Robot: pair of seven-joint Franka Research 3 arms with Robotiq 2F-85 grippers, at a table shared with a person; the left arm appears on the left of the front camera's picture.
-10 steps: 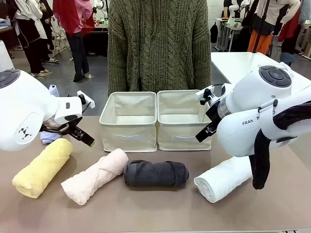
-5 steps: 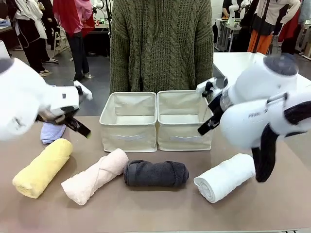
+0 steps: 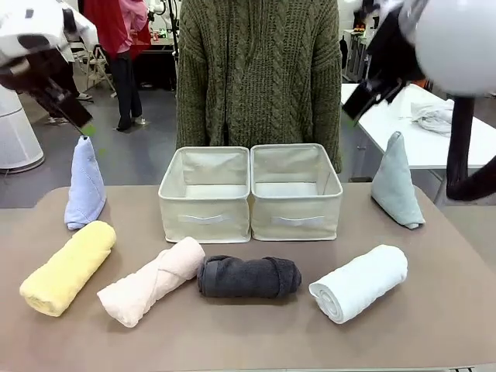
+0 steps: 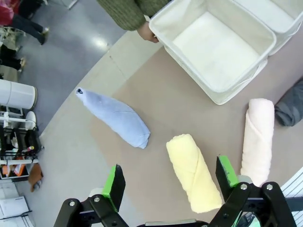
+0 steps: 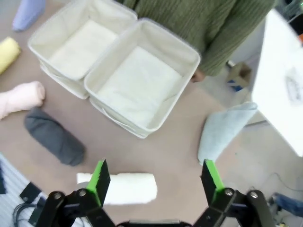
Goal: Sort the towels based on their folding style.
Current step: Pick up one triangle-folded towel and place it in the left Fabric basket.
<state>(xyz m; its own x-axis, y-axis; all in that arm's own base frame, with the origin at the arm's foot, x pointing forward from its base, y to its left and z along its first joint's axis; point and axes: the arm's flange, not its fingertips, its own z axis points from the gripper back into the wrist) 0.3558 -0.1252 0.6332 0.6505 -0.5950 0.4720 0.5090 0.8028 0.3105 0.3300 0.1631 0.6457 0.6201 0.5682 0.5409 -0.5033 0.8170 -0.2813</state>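
Six towels (image 3: 248, 277) on table (image 3: 434, 333) around two bins (image 3: 205, 221).

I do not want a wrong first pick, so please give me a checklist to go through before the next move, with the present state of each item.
1. The left gripper is open and empty: ok.
2. The right gripper is open and empty: ok.
3. The left bin and right bin are empty: ok.
4. The yellow roll, pink roll, dark grey roll and white roll lie on the table: ok.
5. The periwinkle cone and pale blue-grey cone stand upright: ok.
6. The person's hand is away from the bins: not ok, it is close to the left bin's far corner.
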